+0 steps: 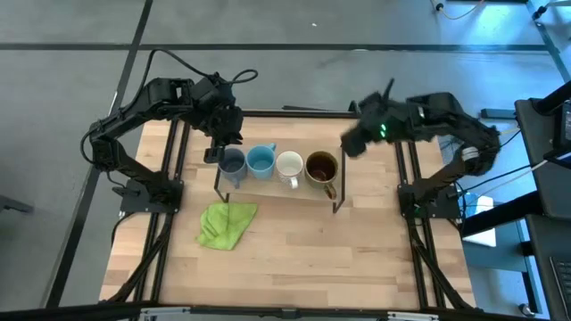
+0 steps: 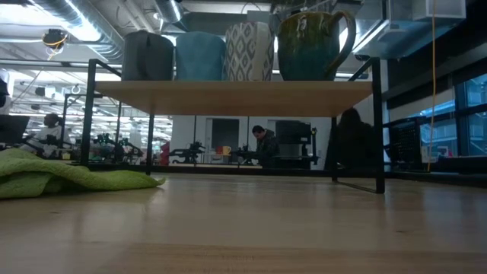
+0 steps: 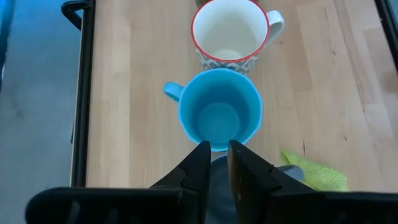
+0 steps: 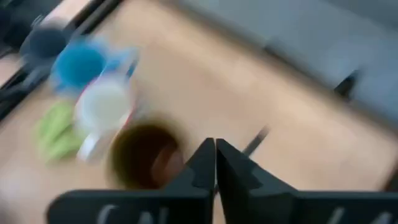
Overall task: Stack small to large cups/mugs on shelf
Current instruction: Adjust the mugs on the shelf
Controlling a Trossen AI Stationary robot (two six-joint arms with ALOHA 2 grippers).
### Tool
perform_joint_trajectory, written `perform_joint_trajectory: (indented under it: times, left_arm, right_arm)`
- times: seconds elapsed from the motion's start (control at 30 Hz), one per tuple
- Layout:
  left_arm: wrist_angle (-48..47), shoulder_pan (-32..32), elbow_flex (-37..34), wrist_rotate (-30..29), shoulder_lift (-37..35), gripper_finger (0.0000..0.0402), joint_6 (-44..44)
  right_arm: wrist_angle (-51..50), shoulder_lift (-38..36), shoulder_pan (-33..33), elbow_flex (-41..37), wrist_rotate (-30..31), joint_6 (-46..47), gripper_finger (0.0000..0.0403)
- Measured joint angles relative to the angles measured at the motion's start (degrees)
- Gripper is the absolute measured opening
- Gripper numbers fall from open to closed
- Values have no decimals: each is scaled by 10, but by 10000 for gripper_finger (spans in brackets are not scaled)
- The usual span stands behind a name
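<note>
Four mugs stand in one row on the shelf (image 1: 268, 189), a low light-wood board on black wire ends that sits on the counter (image 1: 294, 259). The left claw (image 1: 220, 153) hangs right over the grey-blue mug (image 1: 232, 162) at the row's left end; in its wrist view the two fingers (image 3: 198, 168) stand narrow, with only a thin slit between them, above that mug's rim, and they do not pinch the rim. Next past that claw comes the light blue mug (image 3: 219, 111), then the white mug (image 3: 229, 32) with a red rim and a grey diamond pattern on its side. The last in the row, farthest from the left claw and nearest the right one, is the brown mug (image 1: 322, 168), the largest of the four, dark inside. The light blue and white mugs show bare bottoms with nothing in them; the inside of the brown one is too dark to judge, and the grey-blue one is hidden under the claw. The right claw (image 1: 351, 143) hovers off the shelf's right end, just beyond the brown mug, its fingers pressed together on nothing. One green cloth (image 1: 225, 223) lies crumpled on the counter in front of the shelf, on the left claw's side, near the shelf but apart from the mugs.
</note>
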Motion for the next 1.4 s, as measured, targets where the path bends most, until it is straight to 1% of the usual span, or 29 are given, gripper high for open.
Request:
perform_joint_trajectory:
  times: [0.03, 0.1, 0.13, 0.2, 0.27, 0.33, 0.4, 0.47, 0.77, 0.97, 1.27, 1.4]
  left_arm:
    - [0, 0, 0, 0, 0, 49, 3]
    - [0, 0, 0, 4, 0, 47, 12]
    - [0, 0, 0, 8, 0, 47, 15]
    - [0, 0, 0, 28, 0, 47, 19]
    - [0, 0, 0, 56, 0, 50, 21]
    - [0, 0, 0, 79, 0, 51, 23]
    - [0, 0, 0, 85, 0, 51, 23]
    - [0, 0, 0, 85, 0, 51, 23]
    - [0, 0, 0, 85, 0, 46, 9]
    - [0, 0, 0, 85, 0, 49, 9]
    - [0, 0, 0, 77, 0, 46, 9]
    - [0, 0, 0, 77, 0, 45, 9]
  right_arm:
    - [-3, -11, 13, -17, -30, 22, 12]
    - [3, -40, 36, -61, -89, 77, 6]
    - [-1, -56, 47, -88, -110, 101, 7]
    - [-1, -82, 72, -140, -133, 162, 11]
    - [-3, -104, 96, -197, -138, 211, 11]
    - [6, -118, 118, -248, -118, 259, 7]
    - [37, -132, 135, -290, -87, 293, 4]
    - [75, -140, 146, -321, -79, 319, 5]
    - [177, -139, 177, -407, -86, 349, 4]
    - [255, -138, 179, -453, -95, 349, 4]
    - [300, -139, 179, -470, -98, 348, 4]
    - [306, -139, 179, -470, -84, 347, 4]
